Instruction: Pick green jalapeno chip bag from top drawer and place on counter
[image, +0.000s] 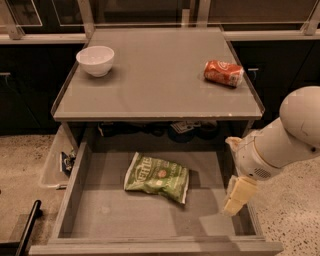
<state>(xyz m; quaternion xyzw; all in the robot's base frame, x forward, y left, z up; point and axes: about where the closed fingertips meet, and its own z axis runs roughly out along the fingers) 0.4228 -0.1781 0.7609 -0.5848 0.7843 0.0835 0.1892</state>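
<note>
Shows crinkled green foil jalapeno chip bag (157, 177), white lettering too blurred to read, flat mid-floor in wide shallow grey top drawer (112, 216), cream gripper (237, 198) at its four o'clock, open-or-closed untellable.

Gripper (231, 207) low at right, downward

The chip bag (157, 177) is laid centrally in the top drawer (117, 216), which is drawn out before and below the tabletop (160, 87). On the tabletop a bowl (95, 60) is set left, a can (223, 73) right. The pincer (235, 199) is held above the drawer's right side.
</note>
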